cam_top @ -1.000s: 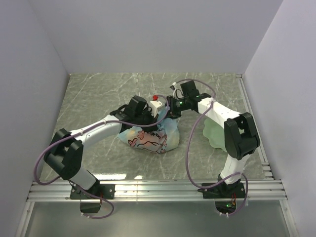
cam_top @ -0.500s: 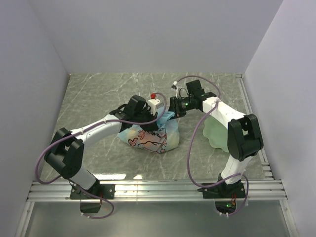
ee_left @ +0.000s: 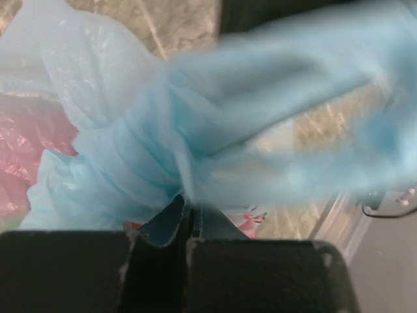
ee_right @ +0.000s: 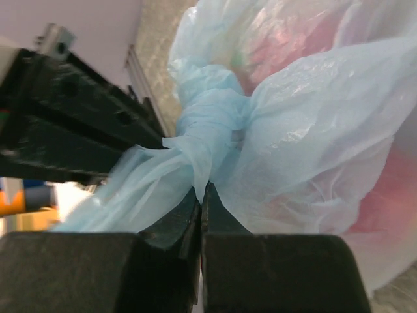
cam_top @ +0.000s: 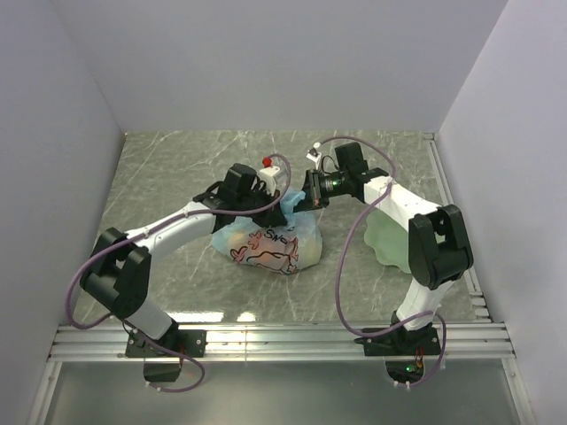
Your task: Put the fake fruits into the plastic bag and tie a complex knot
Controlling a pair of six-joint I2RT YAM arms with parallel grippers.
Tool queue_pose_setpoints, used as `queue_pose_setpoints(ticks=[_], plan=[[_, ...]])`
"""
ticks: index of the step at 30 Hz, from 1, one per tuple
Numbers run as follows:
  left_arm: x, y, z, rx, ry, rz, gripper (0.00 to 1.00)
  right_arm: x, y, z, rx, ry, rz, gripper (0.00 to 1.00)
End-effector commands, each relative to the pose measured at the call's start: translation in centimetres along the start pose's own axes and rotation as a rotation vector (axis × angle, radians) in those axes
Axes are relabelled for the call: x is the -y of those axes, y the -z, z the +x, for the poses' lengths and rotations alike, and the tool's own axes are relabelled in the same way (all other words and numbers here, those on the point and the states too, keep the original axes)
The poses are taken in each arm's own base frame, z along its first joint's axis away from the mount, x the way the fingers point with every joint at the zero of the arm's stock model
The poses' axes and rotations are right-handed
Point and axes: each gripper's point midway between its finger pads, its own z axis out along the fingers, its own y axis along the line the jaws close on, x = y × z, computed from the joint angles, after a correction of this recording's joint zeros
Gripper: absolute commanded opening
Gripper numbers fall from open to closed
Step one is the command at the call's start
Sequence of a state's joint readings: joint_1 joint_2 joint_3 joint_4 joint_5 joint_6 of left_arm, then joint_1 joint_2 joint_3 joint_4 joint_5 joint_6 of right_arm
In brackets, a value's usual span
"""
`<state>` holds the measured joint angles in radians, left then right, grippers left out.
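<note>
**1. Status.** The plastic bag lay on the marble-patterned table between the two arms, with the pale green plate near its right side. The fake fruits showed through the film as red and pink shapes inside the bag. A knot sat bunched at the bag's mouth, and its tails ran out towards both wrists.

**2. End effectors.** The left gripper was closed, with a strand of blue film pinched between its fingers. The right gripper was likewise closed on a twisted tail just below the knot.

**3. Step in hand.** We judged this to be the tensioning of the tie, with each arm holding one tail.

**4. Recommended practice.**
- We judged it best to draw the two tails apart along one line and at an even rate, so that the lump cinched down instead of sliding off-centre.
- We advised a low pull. Lifting would have raised the loaded bag and let the fruits roll.
- The film looked thin, so we considered a sharp tug likely to stretch or tear it at the pinch points.
- The left wrist view was blurred, and we could not tell from it how much tail was left for a second turn.
</note>
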<state>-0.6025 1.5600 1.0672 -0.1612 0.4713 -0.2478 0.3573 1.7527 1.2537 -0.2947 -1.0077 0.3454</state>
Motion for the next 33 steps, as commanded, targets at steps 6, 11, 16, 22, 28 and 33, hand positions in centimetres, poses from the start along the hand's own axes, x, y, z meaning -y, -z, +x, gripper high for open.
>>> queue_pose_setpoints(ticks=[6, 11, 16, 22, 28, 33], plan=[[-1.9, -2.7, -1.2, 0.061, 0.112, -0.038, 0.00, -3.6, 1.2, 0.9, 0.021, -0.029, -0.107, 0.00], [-0.7, -3.0, -4.2, 0.175, 0.191, 0.070, 0.00, -3.9, 0.0, 3.1, -0.026, -0.042, -0.115, 0.00], [1.2, -1.7, -6.8, 0.248, 0.196, 0.237, 0.00, -4.0, -0.2, 3.7, -0.045, -0.046, -0.101, 0.00], [1.9, -1.1, -5.1, 0.209, 0.219, 0.285, 0.00, -5.6, 4.3, -1.5, 0.071, 0.152, -0.051, 0.33], [1.5, -1.2, -4.2, 0.189, 0.224, 0.267, 0.00, -5.5, 8.5, -6.2, 0.218, 0.191, 0.012, 0.43], [0.9, -1.9, -3.9, 0.165, 0.242, 0.244, 0.00, -0.2, 6.9, -5.6, 0.209, 0.159, 0.159, 0.40]])
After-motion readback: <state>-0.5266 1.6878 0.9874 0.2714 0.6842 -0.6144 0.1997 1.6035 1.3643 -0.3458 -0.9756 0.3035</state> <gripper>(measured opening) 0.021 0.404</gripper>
